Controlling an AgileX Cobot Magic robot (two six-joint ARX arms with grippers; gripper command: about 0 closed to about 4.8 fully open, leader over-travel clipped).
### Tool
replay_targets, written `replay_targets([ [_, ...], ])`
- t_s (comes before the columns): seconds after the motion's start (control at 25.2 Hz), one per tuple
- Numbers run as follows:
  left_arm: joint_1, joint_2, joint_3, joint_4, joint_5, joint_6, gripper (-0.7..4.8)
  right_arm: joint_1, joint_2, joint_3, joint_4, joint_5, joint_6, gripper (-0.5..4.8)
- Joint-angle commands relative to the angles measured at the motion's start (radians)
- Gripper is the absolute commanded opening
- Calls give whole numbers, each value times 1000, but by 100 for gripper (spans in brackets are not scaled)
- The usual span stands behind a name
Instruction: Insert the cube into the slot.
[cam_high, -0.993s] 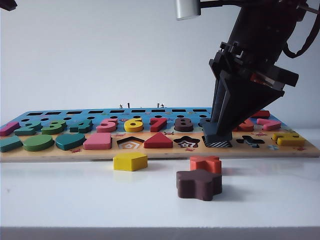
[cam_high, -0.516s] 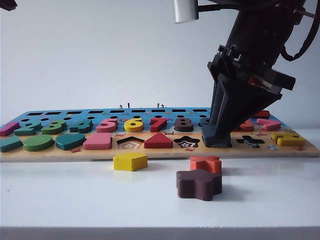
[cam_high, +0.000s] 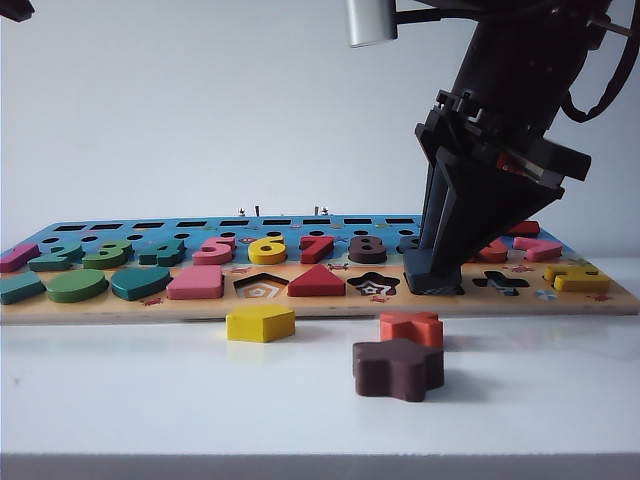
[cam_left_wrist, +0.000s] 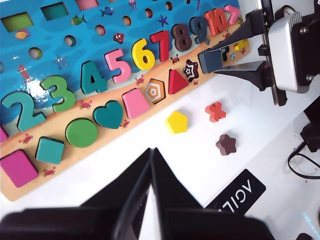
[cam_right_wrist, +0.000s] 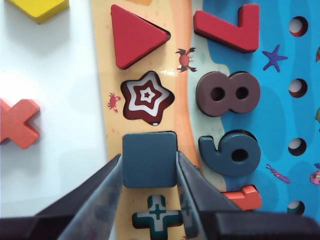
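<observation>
Cube (cam_right_wrist: 149, 159) sits clamped between the right end effector's (cam_right_wrist: 149, 172) fingers, low over the slot (cam_high: 436, 286) in the board (cam_high: 320, 300), beside the star recess (cam_right_wrist: 148, 96). Left end effector (cam_left_wrist: 149, 200) hangs above the counter (cam_high: 200, 400), fingers nearly together, holding nothing.

Black robot arms with wedge-shaped hands

The right hand (cam_high: 437, 262) has black tapering fingers, a silver-grey camera housing and black cables; the left hand (cam_left_wrist: 150, 200) is black too.

Loose off the board — one yellow pentagon (cam_high: 260, 323), one orange cross (cam_high: 411, 327), one brown star (cam_high: 398, 368)
</observation>
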Motion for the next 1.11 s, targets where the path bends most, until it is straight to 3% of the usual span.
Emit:
replay_targets([
  [0.04,0,0,7,13,4,4,17,2,-2,4,6,-3,-4,52],
  [0.68,0,0,7,13,4,5,17,2,-1,4,-4,0,-4,53],
  [0.91,0,0,7,13,4,5,17,2,-1,4,11,1,-3,128],
  [1.11,0,0,7,13,4,5,17,2,-1,3,11,24,-1,136],
])
